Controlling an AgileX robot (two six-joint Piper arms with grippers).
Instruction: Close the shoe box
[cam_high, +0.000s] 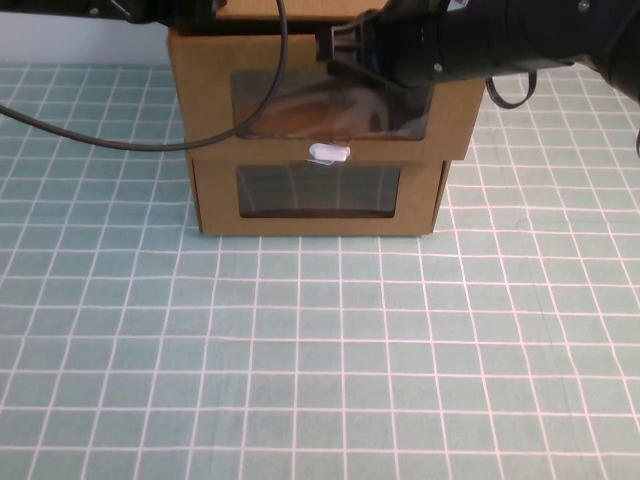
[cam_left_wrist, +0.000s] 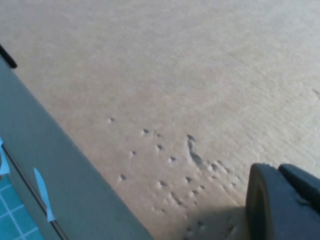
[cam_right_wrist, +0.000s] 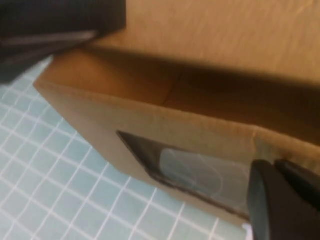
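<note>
Shoe box (cam_high: 320, 100): upper of two stacked cardboard boxes at the table's far edge, drawer slid forward, white tab (cam_high: 329, 153) below its window. We place our right gripper (cam_high: 375, 62) at the drawer front, grip undeterminable. Left wrist view: left gripper (cam_left_wrist: 282, 202) pressed on the box top, likely steadying; opening undeterminable. Right wrist view: drawer gap visible.

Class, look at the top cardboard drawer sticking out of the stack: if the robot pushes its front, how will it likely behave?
The drawer should probably slide back, since it overhangs the lower box. Its clear window likely flexes, so press the cardboard. The right pincer is at its top edge; the left pincer rests over the box top.
</note>
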